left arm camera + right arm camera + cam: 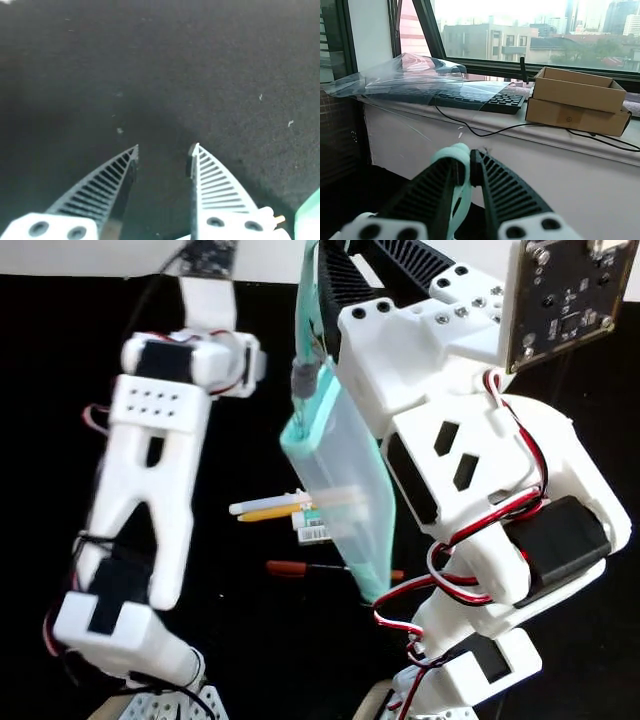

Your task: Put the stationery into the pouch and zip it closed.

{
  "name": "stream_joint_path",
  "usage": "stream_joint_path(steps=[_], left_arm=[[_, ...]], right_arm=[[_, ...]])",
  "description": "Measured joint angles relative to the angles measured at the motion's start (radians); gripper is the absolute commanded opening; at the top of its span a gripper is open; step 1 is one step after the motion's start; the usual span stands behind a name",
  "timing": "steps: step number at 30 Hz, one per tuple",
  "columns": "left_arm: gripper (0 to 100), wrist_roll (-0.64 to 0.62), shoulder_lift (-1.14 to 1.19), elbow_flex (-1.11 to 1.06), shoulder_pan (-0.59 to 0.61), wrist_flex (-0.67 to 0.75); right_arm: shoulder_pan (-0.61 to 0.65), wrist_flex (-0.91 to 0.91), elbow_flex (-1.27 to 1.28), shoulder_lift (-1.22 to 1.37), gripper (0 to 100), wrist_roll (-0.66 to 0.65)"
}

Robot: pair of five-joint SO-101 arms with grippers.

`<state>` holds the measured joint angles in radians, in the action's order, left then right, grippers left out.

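My right gripper (328, 285) is raised high over the table and shut on the strap loop of a clear pouch with teal trim (342, 475), which hangs tilted below it. In the right wrist view the teal strap loop is pinched between the black fingers (492, 182). On the black mat under the pouch lie a white pen (265, 504), a yellow pencil (268, 514), a small labelled eraser (312, 528) and a red pen (300, 568). My left gripper (165, 150) is open just above bare mat, holding nothing. A teal corner (310, 220) sits beside it.
The left arm's white body (150, 480) stretches along the left of the mat. The right arm's bulk (480, 500) covers the right side. Behind the table are a windowsill with a keyboard (485, 100) and cardboard boxes (577, 100).
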<state>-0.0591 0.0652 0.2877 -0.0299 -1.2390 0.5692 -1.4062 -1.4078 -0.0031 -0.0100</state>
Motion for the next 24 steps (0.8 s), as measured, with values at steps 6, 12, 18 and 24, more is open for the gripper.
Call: stream_joint_path(steps=[6, 12, 18, 24], left_arm=[[19, 0.000, -0.086, 0.002, -0.006, -0.012], [19, 0.000, -0.084, 0.005, -0.028, -0.017], [25, 0.000, -0.149, 0.103, 0.046, -0.192], [34, -0.092, -0.273, 0.132, 0.130, -0.448]], right_arm=[[0.000, 0.000, 0.000, 0.000, 0.7, 0.008], [0.000, 0.000, 0.000, 0.000, 0.7, 0.008], [0.000, 0.000, 0.000, 0.000, 0.7, 0.008], [0.000, 0.000, 0.000, 0.000, 0.7, 0.008]])
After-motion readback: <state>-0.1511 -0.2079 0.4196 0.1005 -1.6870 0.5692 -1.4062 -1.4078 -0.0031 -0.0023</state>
